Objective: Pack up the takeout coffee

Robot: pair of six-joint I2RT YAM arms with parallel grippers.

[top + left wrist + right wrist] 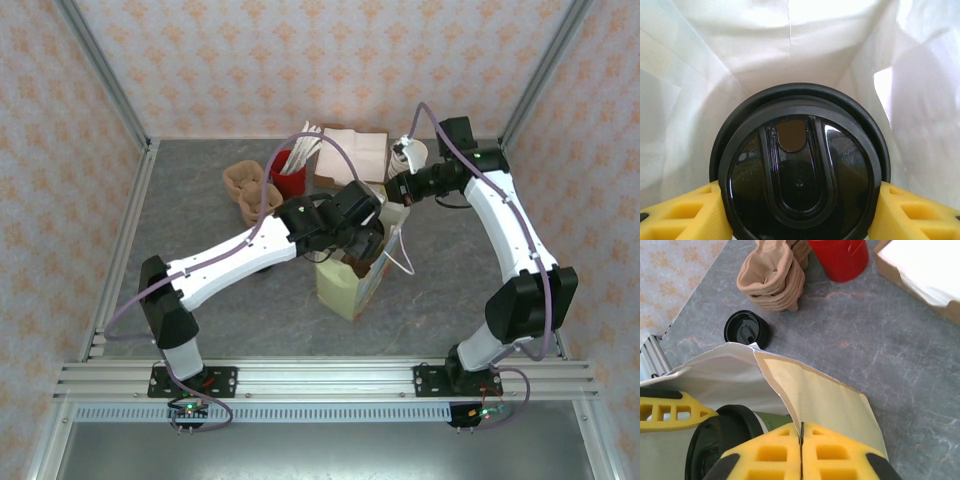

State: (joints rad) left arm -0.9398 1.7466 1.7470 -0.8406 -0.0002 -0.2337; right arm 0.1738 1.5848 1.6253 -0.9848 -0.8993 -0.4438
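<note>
The takeout coffee [800, 170] is a dark green cup with a black sip lid, seen from above inside the white-lined paper bag [790, 45]. My left gripper [802, 212] is shut on it, one yellow finger [685, 212] on each side of the lid. In the top view the left gripper [360, 245] reaches down into the mouth of the cream bag [345, 285]. My right gripper [801, 440] is shut on the bag's upper edge [805, 385], and the coffee [720, 440] sits just left of it inside the bag. From above, the right gripper [396, 188] is at the bag's far rim.
A loose black lid [746, 329] lies on the grey table beyond the bag. Further back are a stack of brown cup carriers [772, 275], a red cup [840, 257] and a cardboard box of napkins [925, 270]. Patterned walls enclose the table.
</note>
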